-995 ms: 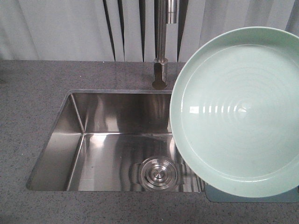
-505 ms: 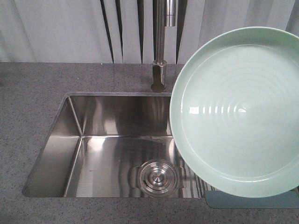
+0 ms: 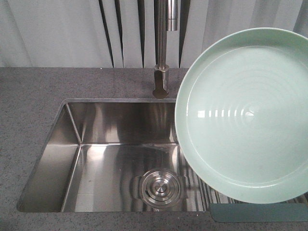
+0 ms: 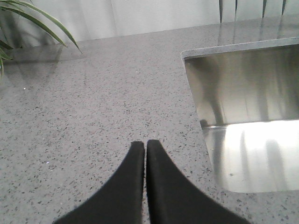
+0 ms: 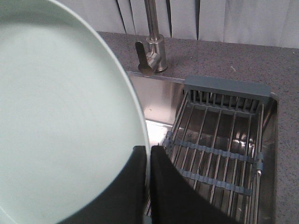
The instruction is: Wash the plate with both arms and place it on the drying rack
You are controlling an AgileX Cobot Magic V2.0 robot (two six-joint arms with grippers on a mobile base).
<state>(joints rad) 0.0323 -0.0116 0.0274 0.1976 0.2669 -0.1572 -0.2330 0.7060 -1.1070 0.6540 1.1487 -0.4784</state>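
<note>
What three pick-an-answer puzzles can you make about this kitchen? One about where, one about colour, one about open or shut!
1. Where is the drying rack?
A. across the sink's right end
B. on the counter left of it
C. hanging on the tap
2. What colour is the plate?
A. red
B. mint green
C. black
3. How is the left end effector?
A. wide open
B. gripping a cup
C. shut, empty
Answers: 1 A, its rods span the sink; 2 B, pale green all over; 3 C, closed together, nothing between.
</note>
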